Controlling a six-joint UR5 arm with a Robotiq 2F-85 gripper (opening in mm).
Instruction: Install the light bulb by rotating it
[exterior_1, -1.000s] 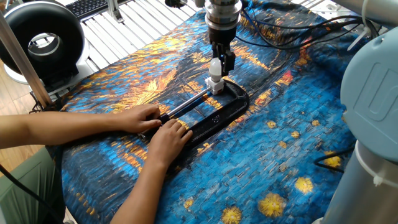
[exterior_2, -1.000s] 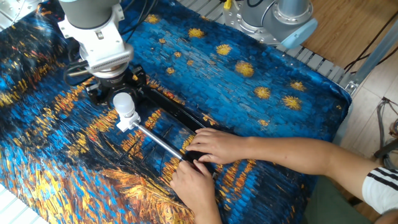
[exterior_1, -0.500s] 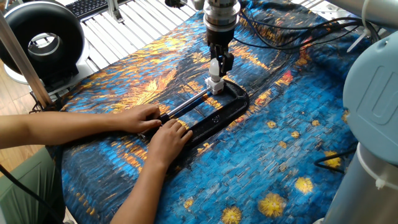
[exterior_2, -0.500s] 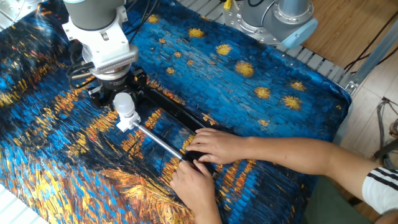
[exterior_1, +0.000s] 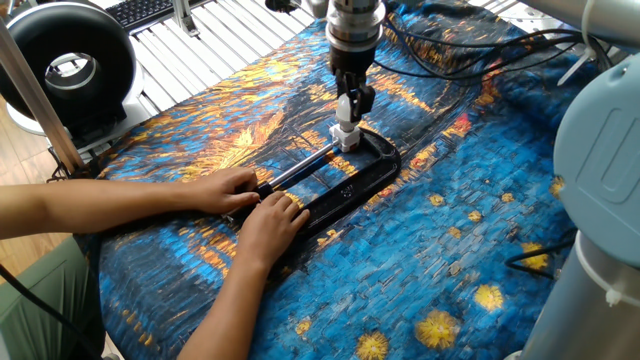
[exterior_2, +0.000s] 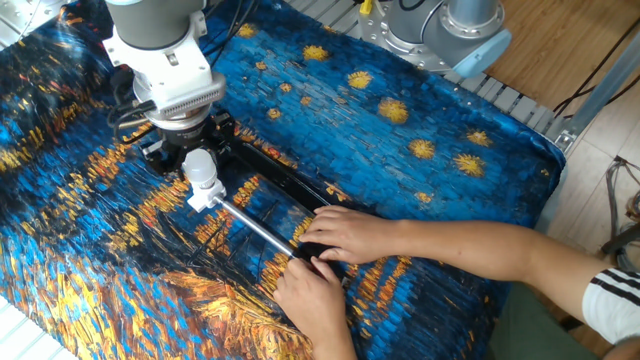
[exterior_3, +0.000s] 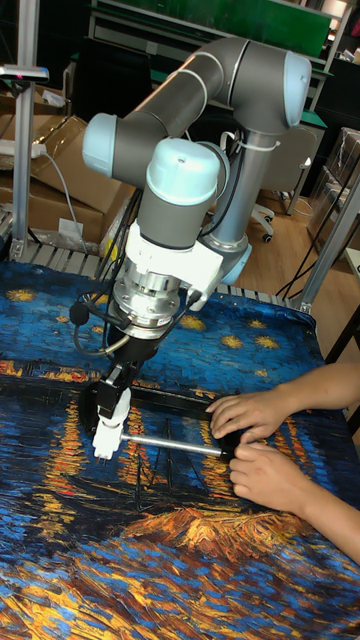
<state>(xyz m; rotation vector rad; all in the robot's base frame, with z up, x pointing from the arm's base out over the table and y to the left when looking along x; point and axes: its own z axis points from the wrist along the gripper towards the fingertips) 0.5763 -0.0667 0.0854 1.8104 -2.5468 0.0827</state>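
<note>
One fixed view: gripper (exterior_1: 347, 104) gripping light bulb (exterior_1: 345, 106), fingers closing around globe, bulb standing upright on socket block (exterior_1: 346, 137) at far end of black C-clamp (exterior_1: 345, 180).

Other fixed view: two hands (exterior_2: 345, 235) pressing clamp onto cloth (exterior_2: 400, 170), right of bulb.

Tall fixed view: bulb (exterior_3: 118, 405) sitting between jaws, left of hands.

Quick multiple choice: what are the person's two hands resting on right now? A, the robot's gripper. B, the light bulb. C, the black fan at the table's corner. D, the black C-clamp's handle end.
D: both hands press on the handle end of the black C-clamp, well away from the light bulb at its other end, where the gripper is.
</note>
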